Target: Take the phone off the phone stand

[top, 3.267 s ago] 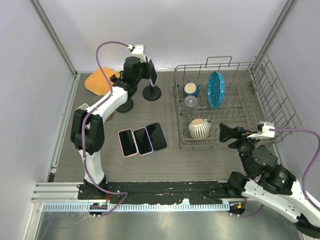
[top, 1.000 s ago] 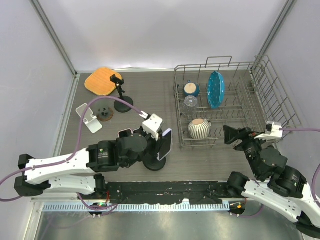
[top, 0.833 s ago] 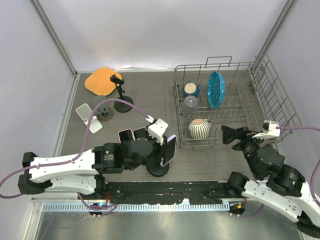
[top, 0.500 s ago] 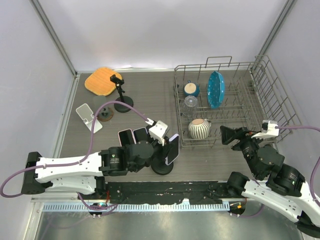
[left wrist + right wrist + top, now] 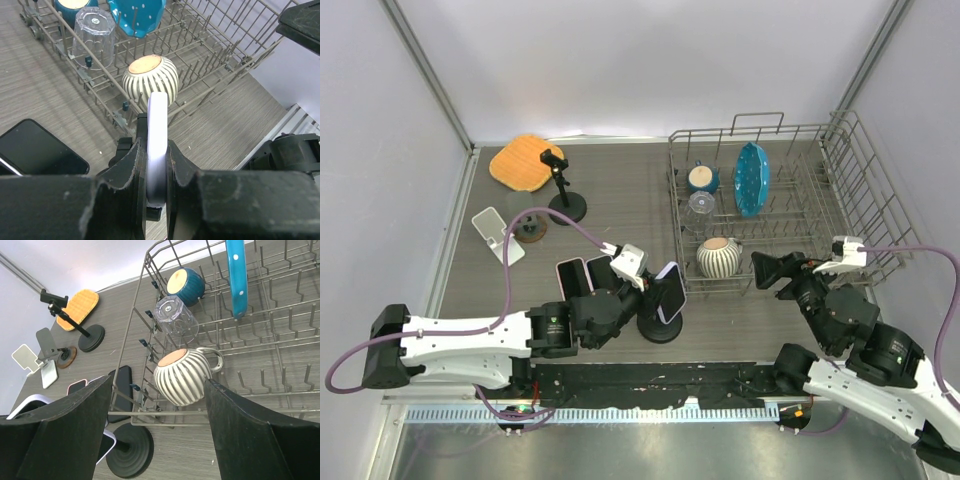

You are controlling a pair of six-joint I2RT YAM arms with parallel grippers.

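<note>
The phone point(image 5: 670, 292), dark-screened in a pale case, sits tilted in the black phone stand, whose round base point(image 5: 660, 328) is just left of the dish rack. My left gripper point(image 5: 648, 292) is shut on the phone. In the left wrist view the phone point(image 5: 156, 125) stands edge-on between the fingers point(image 5: 131, 170), with my left gripper point(image 5: 156, 172) clamped on its lower part. My right gripper point(image 5: 770, 270) is open and empty, hovering right of the stand by the rack's front. In the right wrist view the stand base point(image 5: 131, 450) and a phone corner point(image 5: 104, 446) show lower left of my right gripper point(image 5: 158, 381).
The wire dish rack point(image 5: 840, 180) holds a striped mug point(image 5: 718, 257), a clear glass point(image 5: 702, 204), a blue cup point(image 5: 701, 179) and a teal plate point(image 5: 751, 178). Flat phones point(image 5: 572, 276) lie left of the stand. A second black stand point(image 5: 563, 195), a white stand point(image 5: 498, 235) and an orange pad point(image 5: 525, 161) are at the back left.
My left gripper has moved mainly toward the front edge of the table with the phone and its stand. My right gripper has shifted slightly left.
</note>
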